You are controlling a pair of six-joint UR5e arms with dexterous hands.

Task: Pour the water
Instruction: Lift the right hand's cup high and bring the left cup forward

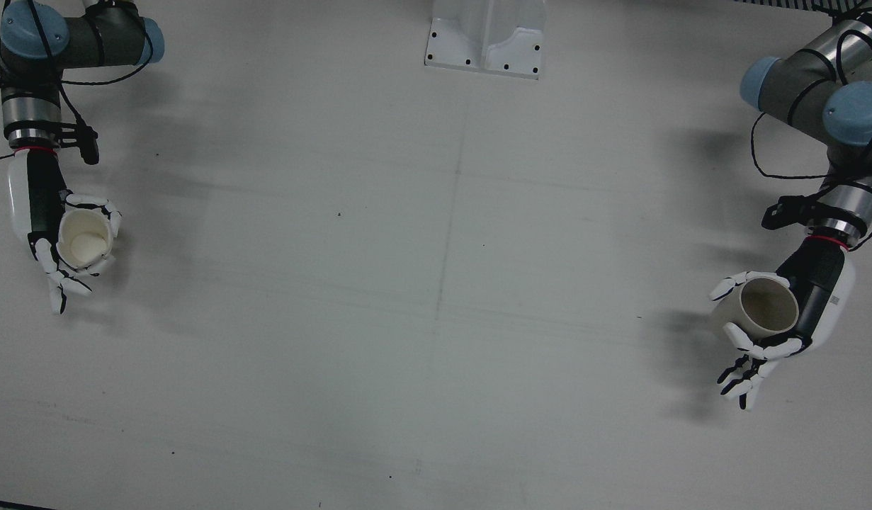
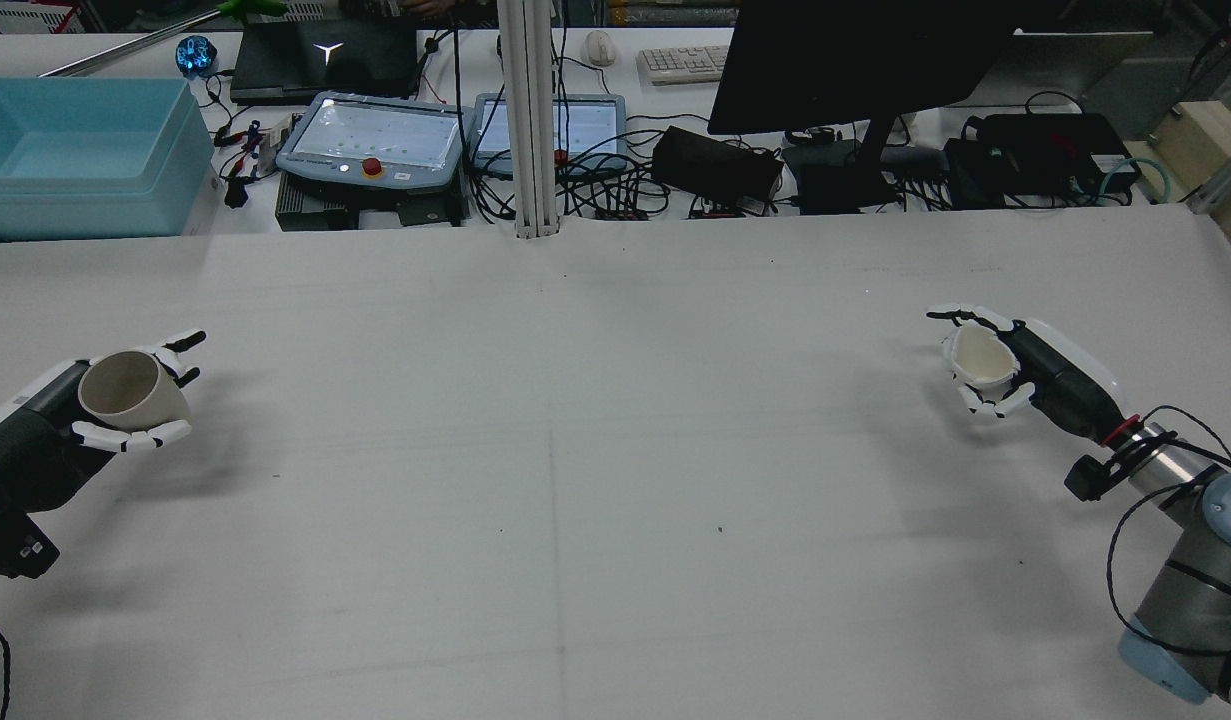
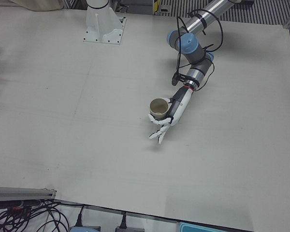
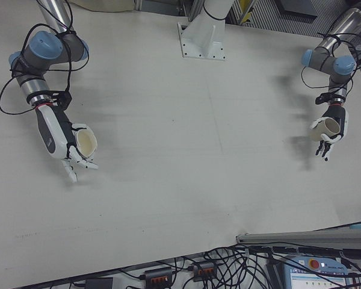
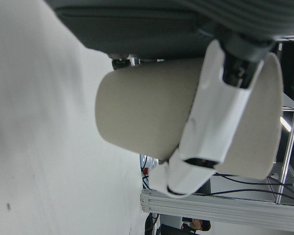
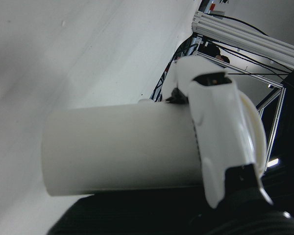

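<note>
My left hand (image 1: 807, 312) is shut on a beige cup (image 1: 765, 308) at the table's left side, seen at the right of the front view. The cup is roughly upright with its mouth open upward, held a little above the table. It also shows in the rear view (image 2: 130, 390), the left-front view (image 3: 158, 107) and the left hand view (image 5: 152, 117). My right hand (image 1: 42, 227) is shut on a white cup (image 1: 85, 239) at the opposite side, also upright. That cup also shows in the rear view (image 2: 980, 358), the right-front view (image 4: 86, 142) and the right hand view (image 6: 122, 147). I cannot tell what either cup holds.
The grey-white table (image 1: 436, 283) stretches wide between the two hands. A white mounting base (image 1: 485, 42) stands at the robot's side. Beyond the far edge are a blue bin (image 2: 75, 150), control pendants (image 2: 375, 140) and a monitor (image 2: 855, 60).
</note>
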